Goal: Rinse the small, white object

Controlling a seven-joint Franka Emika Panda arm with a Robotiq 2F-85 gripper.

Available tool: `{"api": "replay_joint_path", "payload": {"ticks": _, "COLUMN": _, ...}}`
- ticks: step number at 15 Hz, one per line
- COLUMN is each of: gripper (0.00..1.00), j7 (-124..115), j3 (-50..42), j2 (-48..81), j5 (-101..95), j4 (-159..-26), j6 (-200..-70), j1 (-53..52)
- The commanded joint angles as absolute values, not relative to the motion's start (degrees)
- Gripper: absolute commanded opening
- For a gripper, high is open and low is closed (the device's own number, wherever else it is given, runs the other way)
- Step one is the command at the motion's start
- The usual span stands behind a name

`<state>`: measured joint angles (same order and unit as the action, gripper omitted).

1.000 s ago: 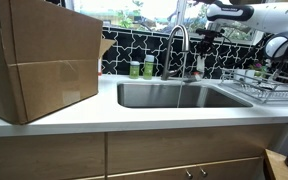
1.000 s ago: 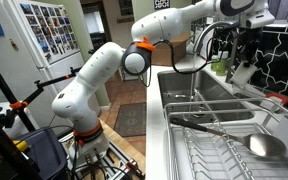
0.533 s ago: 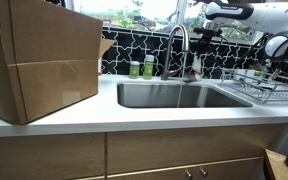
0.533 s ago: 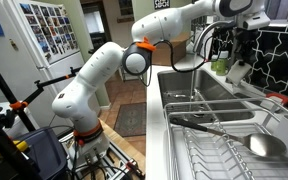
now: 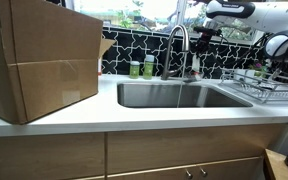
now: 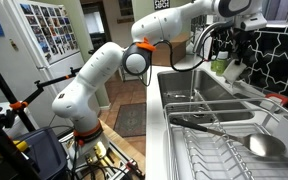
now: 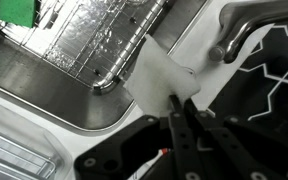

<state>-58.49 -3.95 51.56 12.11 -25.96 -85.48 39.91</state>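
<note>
Small, white object point(image 7: 160, 74) pinched at the tip of my gripper point(image 7: 178, 102), jaws closed tight on its edge, per wrist view. It hangs tilted over the far rim of the sink point(image 7: 54, 70), close beside the chrome faucet point(image 5: 170, 55) and on its right in an exterior view.

Pick-up looks done, by my read. The rinse itself is not yet done: the obj sits beside the spout, not under it, and water is running. Next, approx: let go of it about here, beside the faucet.

Two green bottles point(image 5: 136, 68) stand at the far counter edge, left of the faucet. Dish rack point(image 5: 264, 85) sits to the right, w/ a big cardboard box point(image 5: 39, 60) on the near-left counter.
</note>
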Motion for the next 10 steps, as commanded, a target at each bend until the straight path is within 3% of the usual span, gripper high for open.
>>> {"api": "replay_joint_path", "payload": {"ticks": 1, "gripper": 0.02, "j7": -57.64, "j3": -2.92, "j2": 49.95, "j5": 13.35, "j4": -27.90, "j6": -83.23, "j1": 40.54}}
{"api": "replay_joint_path", "payload": {"ticks": 2, "gripper": 0.02, "j7": -63.21, "j3": -6.47, "j2": 50.77, "j5": 9.74, "j4": -27.18, "j6": -85.79, "j1": 38.95}}
{"api": "replay_joint_path", "payload": {"ticks": 3, "gripper": 0.02, "j7": -58.31, "j3": -3.21, "j2": 50.05, "j5": 12.96, "j4": -27.69, "j6": -83.39, "j1": 40.46}}
{"api": "replay_joint_path", "payload": {"ticks": 10, "gripper": 0.02, "j7": -61.38, "j3": -6.92, "j2": 51.22, "j5": 8.66, "j4": -26.43, "j6": -90.60, "j1": 39.41}}
